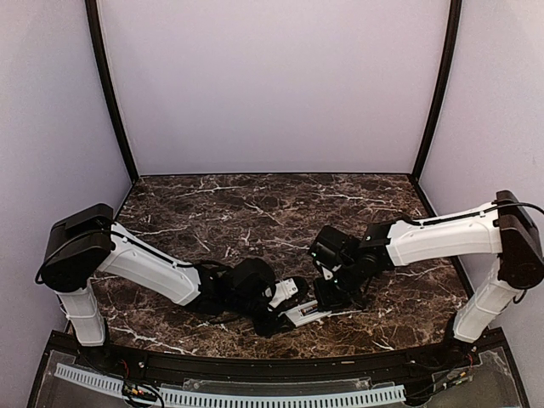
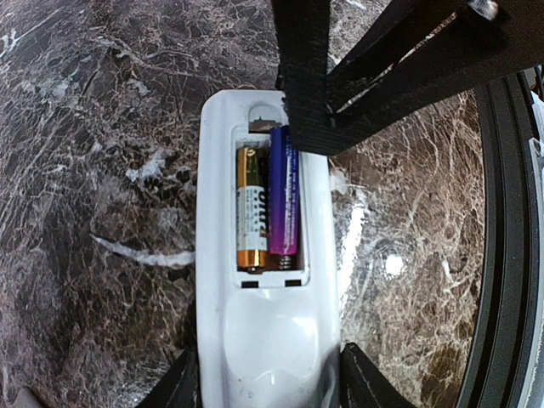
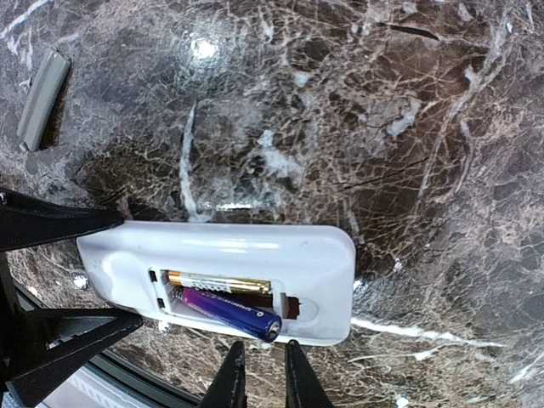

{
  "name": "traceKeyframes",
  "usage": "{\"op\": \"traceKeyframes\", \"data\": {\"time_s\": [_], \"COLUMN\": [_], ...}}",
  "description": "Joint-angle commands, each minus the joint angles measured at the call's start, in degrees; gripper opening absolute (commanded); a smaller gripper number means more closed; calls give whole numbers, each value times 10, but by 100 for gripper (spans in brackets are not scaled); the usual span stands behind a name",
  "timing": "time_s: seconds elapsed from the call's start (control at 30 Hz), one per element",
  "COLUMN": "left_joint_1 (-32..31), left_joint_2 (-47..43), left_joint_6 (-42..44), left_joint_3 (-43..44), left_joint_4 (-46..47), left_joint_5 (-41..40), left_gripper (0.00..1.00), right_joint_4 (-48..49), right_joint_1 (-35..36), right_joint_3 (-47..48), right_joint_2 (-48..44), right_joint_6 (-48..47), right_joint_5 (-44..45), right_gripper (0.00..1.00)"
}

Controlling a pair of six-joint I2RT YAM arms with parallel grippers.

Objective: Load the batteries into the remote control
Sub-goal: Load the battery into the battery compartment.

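My left fingers [image 2: 364, 384] clamp the remote [image 2: 263, 340]. The purple battery [image 3: 229, 310] tilts up, raised end just off my right fingers [image 3: 231, 378], narrowly parted, empty.

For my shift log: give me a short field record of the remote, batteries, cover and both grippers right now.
remote control: back up, compartment open
gold battery: seated flat in the compartment
purple battery: beside it, one end looks raised
grey cover: lying apart on the marble table
left gripper: fingers clamp the remote control's end
right gripper: fingers nearly together at the purple battery's raised end; grip unclear
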Motion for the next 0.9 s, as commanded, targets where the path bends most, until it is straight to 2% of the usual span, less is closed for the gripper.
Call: {"op": "traceKeyframes", "data": {"time_s": [0.0, 0.27, 0.63, 0.87], "left_joint_1": [-4, -4, -4, -4], "left_joint_2": [45, 46, 49, 50], "left_joint_6": [-8, -6, -6, -7], "left_joint_3": [-22, -21, -20, -19], "left_joint_4": [-107, -108, -108, -110], "left_joint_5": [0, 2, 2, -1], "left_gripper": [49, 49, 49, 49], "right_joint_4": [3, -6, 7, 59], "right_joint_1": [-3, -5, -4, -2], "right_joint_3": [12, 31, 15, -19], "right_joint_2": [10, 21, 19, 28], "right_joint_6": [-9, -24, -15, 3], "right_joint_5": [5, 22, 8, -15], "right_gripper": [15, 17, 6, 0]}}
